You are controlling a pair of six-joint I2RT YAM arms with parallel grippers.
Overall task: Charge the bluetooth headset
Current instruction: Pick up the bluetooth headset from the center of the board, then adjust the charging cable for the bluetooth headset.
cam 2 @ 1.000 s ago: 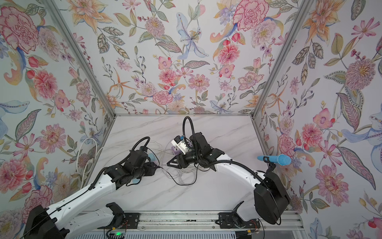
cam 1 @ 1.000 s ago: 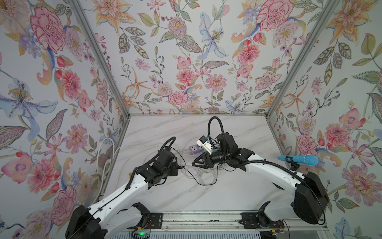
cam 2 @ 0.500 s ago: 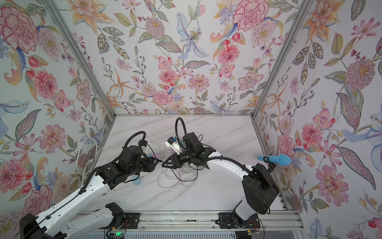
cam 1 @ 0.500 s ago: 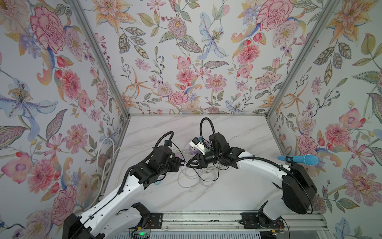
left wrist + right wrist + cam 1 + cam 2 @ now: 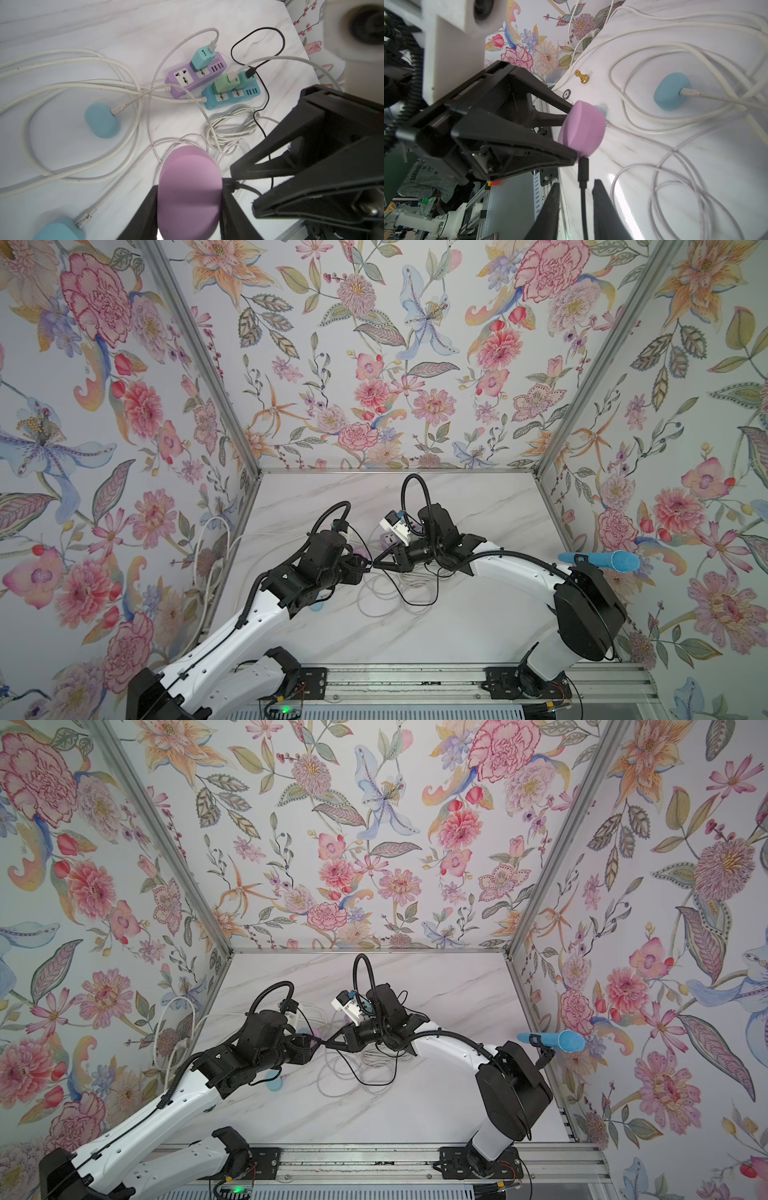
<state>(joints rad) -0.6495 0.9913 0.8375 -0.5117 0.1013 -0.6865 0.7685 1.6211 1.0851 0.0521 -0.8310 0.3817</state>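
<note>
While the left gripper (image 5: 189, 194) clamps the lilac earbud case (image 5: 581, 131) by its two broad faces, a black USB plug (image 5: 583, 168) meets the case's narrow edge; whether it is fully seated cannot be told. The right gripper (image 5: 576, 182) straddles the black cable (image 5: 584, 207) just behind that plug. Its jaws stand apart with a sliver of gap on either side, so it grips nothing. Seen from above, the case sits near the purple power strip (image 5: 195, 79), on the side toward the arms' bases, where the two grippers meet tip to tip.

The left arm (image 5: 249, 622) stretches forward from its base and angles in toward the strip. The right arm (image 5: 511, 572) arches across from the opposite side, its gripper lying roughly level.

There are three earbud cases. Besides the lilac one, a blue earbud case (image 5: 101, 120) and a second blue earbud case (image 5: 58, 228) each have a white cable plugged in. There are two strips: a blue power strip (image 5: 230, 99) lies just beside the purple one. There are three chargers: a teal charger (image 5: 202, 58) on the purple strip, and a green charger (image 5: 226, 83) and a second teal charger (image 5: 247, 78) on the blue strip. The black cable starts at that second teal charger. One gold chess pawn (image 5: 581, 76) stands well apart from the strip, and one blue microphone (image 5: 598, 562) juts out by the side wall.
</note>
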